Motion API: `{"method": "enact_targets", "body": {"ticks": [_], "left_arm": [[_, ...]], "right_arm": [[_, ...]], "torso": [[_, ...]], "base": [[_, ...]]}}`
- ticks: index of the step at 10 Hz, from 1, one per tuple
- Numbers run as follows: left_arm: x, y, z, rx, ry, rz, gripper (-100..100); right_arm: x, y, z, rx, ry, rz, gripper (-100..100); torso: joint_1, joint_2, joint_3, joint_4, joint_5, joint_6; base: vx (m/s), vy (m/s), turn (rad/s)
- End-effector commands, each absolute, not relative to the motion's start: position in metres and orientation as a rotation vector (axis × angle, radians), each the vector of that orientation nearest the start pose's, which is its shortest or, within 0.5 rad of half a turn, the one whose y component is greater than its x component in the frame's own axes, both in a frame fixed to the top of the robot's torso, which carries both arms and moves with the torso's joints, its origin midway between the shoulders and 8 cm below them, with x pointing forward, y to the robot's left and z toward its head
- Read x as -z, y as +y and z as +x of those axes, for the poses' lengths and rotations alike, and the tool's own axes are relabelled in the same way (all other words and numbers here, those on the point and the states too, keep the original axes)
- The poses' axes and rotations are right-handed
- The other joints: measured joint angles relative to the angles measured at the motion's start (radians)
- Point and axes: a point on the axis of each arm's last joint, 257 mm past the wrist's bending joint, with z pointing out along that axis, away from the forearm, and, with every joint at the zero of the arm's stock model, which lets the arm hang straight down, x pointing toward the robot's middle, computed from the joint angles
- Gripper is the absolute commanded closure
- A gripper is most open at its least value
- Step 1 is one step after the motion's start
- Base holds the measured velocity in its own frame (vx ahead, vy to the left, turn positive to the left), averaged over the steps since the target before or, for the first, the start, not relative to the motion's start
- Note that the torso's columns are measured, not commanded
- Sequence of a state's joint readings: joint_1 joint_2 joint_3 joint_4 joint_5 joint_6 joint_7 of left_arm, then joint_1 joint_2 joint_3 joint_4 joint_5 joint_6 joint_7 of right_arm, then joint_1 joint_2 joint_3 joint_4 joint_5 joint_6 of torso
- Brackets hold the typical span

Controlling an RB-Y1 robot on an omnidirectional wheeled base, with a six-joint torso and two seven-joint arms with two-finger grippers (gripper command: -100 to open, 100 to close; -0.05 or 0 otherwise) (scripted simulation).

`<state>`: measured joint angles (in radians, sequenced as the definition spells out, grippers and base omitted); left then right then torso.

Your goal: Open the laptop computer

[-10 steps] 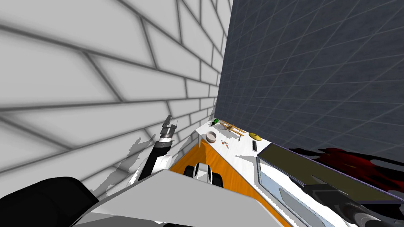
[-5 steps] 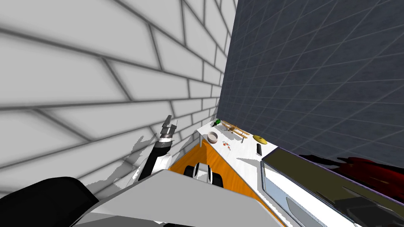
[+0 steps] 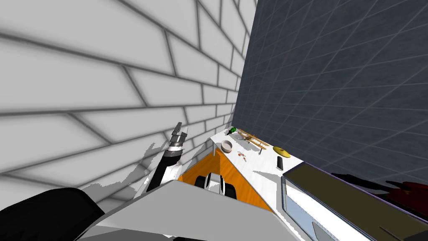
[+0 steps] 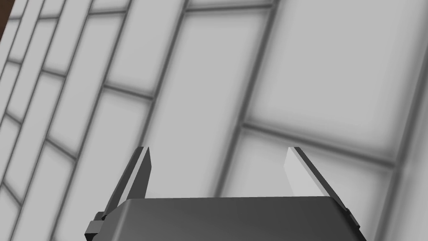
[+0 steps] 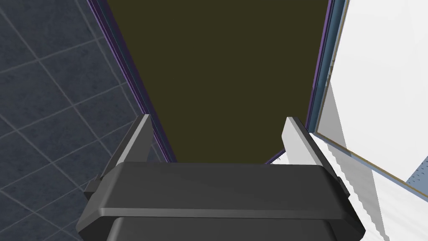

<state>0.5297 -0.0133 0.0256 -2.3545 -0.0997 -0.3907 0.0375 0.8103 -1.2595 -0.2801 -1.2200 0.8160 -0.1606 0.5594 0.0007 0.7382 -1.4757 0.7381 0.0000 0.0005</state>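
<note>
Right jaws spread; laptop lid (image 5: 225, 83) shows between them.

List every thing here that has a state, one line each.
laptop, olive lid seems lifted off its pale inside; angle unclear
right pincer, open, at the lid, clamping nothing
left pincer, open, empty, raised by the brick wall
bowl, upright on the white table, looks empty

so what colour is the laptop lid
The lid is dark olive with purple edges, best in right wrist view.
</note>
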Motion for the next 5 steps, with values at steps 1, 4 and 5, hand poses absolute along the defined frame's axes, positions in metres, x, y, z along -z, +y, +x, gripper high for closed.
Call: {"method": "enact_targets", "body": {"ticks": [1, 4, 5], "left_arm": [[-0.027, 0.283, 0.345, 1.216, 0.686, -0.670, 0], [-0.027, 0.283, 0.345, 1.216, 0.686, -0.670, 0], [-0.027, 0.283, 0.345, 1.216, 0.686, -0.670, 0]], "right_arm": [[0.229, -0.802, 0.199, 1.119, 2.286, -0.854, -100], [0.212, -0.828, 0.186, 1.229, 2.297, -0.945, -100], [0.212, -0.823, 0.189, 1.211, 2.295, -0.931, -100]], "torso": [[0.000, 0.000, 0.000, 0.000, 0.000, -0.001], [-0.001, -0.001, -0.001, 0.000, 0.000, -0.001], [-0.001, 0.000, 0.000, 0.000, 0.000, 0.000]], "base": [[0.000, -0.006, 0.036], [0.002, -0.008, 0.085], [0.002, -0.005, 0.011]]}}
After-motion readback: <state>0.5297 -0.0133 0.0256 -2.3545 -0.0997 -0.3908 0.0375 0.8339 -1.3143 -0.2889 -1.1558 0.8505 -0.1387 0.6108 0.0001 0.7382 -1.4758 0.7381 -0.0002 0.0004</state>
